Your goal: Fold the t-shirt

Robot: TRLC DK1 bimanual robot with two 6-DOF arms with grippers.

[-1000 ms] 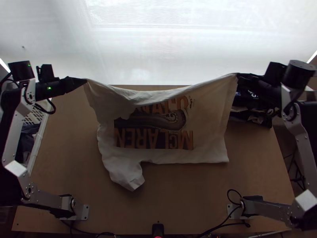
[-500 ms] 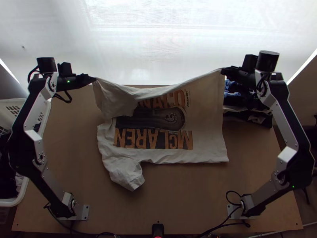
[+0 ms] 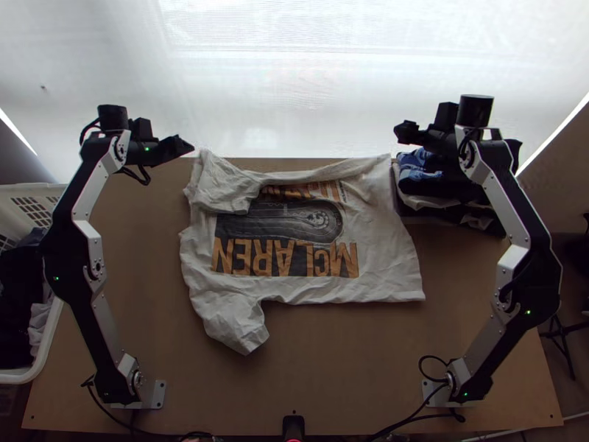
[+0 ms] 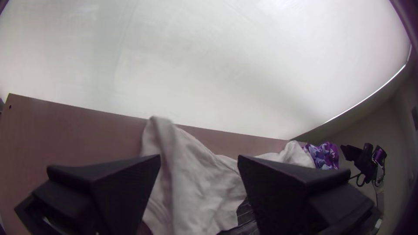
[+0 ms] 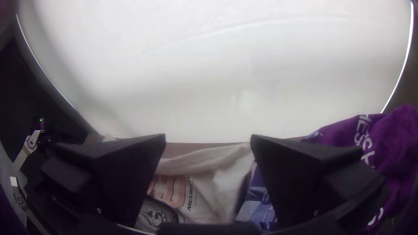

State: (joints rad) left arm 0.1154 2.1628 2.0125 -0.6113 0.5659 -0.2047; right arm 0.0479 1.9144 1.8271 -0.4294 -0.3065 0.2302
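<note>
Pale window blind (image 3: 294, 74) behind, cream printed t-shirt (image 3: 390, 258) lying loosely spread on the light wooden table (image 3: 353, 353)

It looks light, soft and quick to crumple; I'd pinch the outer ends of its rippled far edge. Near one end, the left gripper (image 4: 199, 159) has its wide black fingers well apart, with nothing between them gripped; near the other, the right gripper (image 5: 208, 139) is likewise parted and empty, beside the piled dark and blue clothes (image 3: 423, 173)

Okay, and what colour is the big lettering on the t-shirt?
Orange-tan on the pale t-shirt, clearest in the top view.
</note>
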